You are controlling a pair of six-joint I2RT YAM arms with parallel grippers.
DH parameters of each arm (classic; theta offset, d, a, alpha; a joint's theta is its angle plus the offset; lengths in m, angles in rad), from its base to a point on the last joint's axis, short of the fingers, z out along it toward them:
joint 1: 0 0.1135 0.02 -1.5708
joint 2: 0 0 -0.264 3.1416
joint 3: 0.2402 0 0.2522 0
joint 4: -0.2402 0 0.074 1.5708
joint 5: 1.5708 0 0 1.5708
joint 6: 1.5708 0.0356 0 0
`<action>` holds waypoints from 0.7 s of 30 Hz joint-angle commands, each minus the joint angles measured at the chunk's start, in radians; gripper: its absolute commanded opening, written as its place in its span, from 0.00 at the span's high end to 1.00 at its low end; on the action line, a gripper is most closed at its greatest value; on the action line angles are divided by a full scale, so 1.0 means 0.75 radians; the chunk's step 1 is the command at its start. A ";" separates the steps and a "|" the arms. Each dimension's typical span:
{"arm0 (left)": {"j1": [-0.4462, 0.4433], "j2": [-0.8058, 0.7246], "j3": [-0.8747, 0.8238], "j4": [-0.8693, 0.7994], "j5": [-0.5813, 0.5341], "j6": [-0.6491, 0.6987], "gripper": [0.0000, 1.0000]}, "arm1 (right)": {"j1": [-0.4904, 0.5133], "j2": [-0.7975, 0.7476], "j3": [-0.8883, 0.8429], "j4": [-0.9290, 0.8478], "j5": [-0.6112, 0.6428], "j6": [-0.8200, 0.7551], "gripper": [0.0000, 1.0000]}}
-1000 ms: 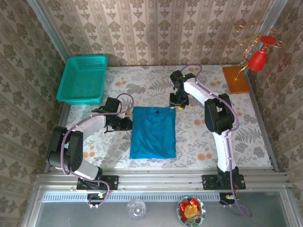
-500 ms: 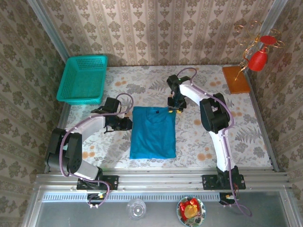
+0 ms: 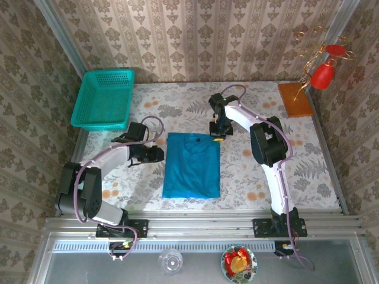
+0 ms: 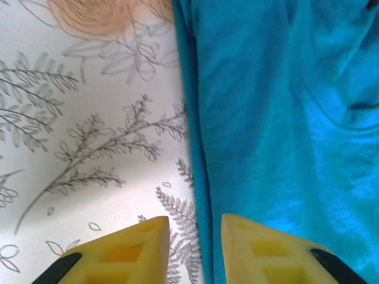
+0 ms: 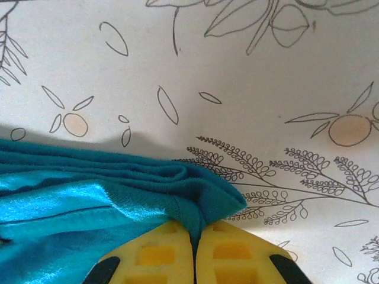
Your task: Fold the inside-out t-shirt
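Observation:
The teal-blue t-shirt (image 3: 192, 165) lies folded into a tall rectangle in the middle of the table. My right gripper (image 3: 217, 135) is at its far right corner, shut on that corner of cloth (image 5: 204, 198), which bunches up between the yellow fingers (image 5: 231, 251). My left gripper (image 3: 159, 154) sits at the shirt's left edge near the top. It is open, its yellow fingers (image 4: 133, 248) straddling the shirt's folded edge (image 4: 198, 177), one over bare tablecloth and one over the cloth.
A teal-green mesh basket (image 3: 103, 99) stands at the far left corner. An orange-brown board (image 3: 294, 99) and a red ornament (image 3: 324, 74) are at the far right. The floral tablecloth (image 3: 260, 171) lies bare right of the shirt.
My right gripper has moved down onto the shirt's far right corner and closed on it. My left gripper has shifted slightly at the shirt's left edge.

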 commanded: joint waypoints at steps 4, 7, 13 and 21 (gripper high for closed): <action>0.066 0.114 0.117 0.182 0.050 -0.148 0.64 | -0.005 0.121 0.102 0.031 -0.079 -0.157 0.97; 0.088 0.179 0.166 0.218 0.050 -0.188 0.60 | 0.024 0.181 0.172 0.036 -0.146 -0.170 0.96; 0.096 0.287 0.264 0.189 -0.009 -0.204 0.54 | 0.048 0.199 0.205 0.049 -0.188 -0.156 0.95; 0.083 0.412 0.358 0.108 -0.088 -0.146 0.53 | 0.048 0.163 0.174 0.026 -0.147 -0.154 0.94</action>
